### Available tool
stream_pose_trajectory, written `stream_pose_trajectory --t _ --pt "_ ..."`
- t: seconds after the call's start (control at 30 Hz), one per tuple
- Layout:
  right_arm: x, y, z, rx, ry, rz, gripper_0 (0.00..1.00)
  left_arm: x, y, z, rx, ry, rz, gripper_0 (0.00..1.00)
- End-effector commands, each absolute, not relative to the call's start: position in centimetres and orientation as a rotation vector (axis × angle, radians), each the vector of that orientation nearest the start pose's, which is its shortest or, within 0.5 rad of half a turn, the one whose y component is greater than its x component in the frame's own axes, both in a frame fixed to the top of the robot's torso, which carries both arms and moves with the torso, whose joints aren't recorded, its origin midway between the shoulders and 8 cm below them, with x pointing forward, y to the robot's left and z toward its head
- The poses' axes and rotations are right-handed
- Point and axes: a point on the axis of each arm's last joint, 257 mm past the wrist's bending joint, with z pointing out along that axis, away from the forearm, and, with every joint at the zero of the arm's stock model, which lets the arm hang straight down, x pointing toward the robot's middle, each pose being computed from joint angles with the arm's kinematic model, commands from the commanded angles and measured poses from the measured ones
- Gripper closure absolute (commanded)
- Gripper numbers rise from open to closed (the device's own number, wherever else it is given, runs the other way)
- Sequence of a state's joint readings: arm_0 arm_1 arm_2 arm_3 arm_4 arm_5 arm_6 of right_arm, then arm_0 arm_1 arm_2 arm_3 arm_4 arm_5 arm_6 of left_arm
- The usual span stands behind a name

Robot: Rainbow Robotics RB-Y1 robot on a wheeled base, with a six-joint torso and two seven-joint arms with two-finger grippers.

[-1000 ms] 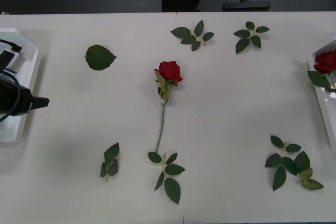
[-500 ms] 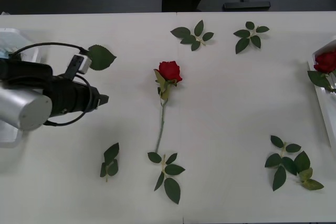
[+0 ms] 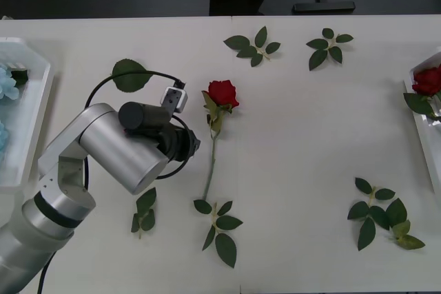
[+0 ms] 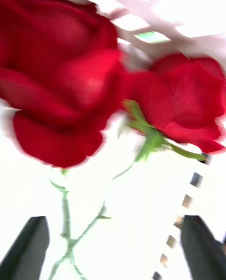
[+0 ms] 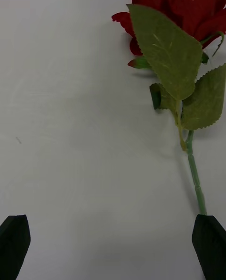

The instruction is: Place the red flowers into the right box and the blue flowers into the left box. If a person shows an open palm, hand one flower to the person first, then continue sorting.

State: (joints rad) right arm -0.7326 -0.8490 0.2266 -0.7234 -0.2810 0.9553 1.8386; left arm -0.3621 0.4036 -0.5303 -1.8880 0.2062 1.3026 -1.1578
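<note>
My left tool was over the white surface, just left of the stem of the single deep-red artificial rose lying near the middle. In the left wrist view its two black fingers were spread wide with nothing between them; one finger sat right at the thin green stem, though I could not tell whether it touched. The rose lay with its bloom toward the far side and its stem running toward me, ending beside a separate loose sprig of dark green leaves.

My left arm, silver with a black wrist and a looping black cable, reached in from the near left corner.

The shallow white left tray with a raised rim sat at the left edge and held pale sky-blue fluffy flower clusters.

The white right tray showed as a narrow rim at the right edge, with a deep-red rose bloom in it. My right tool hung above that tray, its black fingers spread apart and empty, with two red blooms close below it.

Other loose green leaf sprigs lay scattered on the surface: two at the far side, one single leaf at far left, one near left, one near right.
</note>
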Motion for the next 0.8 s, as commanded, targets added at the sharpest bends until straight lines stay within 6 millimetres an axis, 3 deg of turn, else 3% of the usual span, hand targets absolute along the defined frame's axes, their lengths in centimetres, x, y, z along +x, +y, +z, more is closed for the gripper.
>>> stream_pose_trajectory --t 0.03,0.17,0.33,0.63,0.8 --pt "55.9 -62.0 -18.9 -0.387 2.517 -0.841 0.00 48.5 5.8 -26.6 0.496 2.375 -0.087 0.00" --pt "55.9 -59.4 -17.4 -0.512 2.532 -0.688 0.00 48.9 3.3 -26.9 0.537 2.397 -0.096 0.00" --pt "55.6 -53.8 -16.2 -0.683 2.523 -0.415 0.00 48.8 1.3 -27.8 0.588 2.421 -0.097 0.00" --pt "53.7 -43.7 -15.9 -1.054 2.366 0.016 0.00 48.9 -0.4 -29.8 0.603 2.515 -0.148 0.00" --pt "52.1 -39.2 -16.4 -1.241 2.217 0.130 0.00 49.6 -1.2 -30.0 0.596 2.540 -0.171 0.00"
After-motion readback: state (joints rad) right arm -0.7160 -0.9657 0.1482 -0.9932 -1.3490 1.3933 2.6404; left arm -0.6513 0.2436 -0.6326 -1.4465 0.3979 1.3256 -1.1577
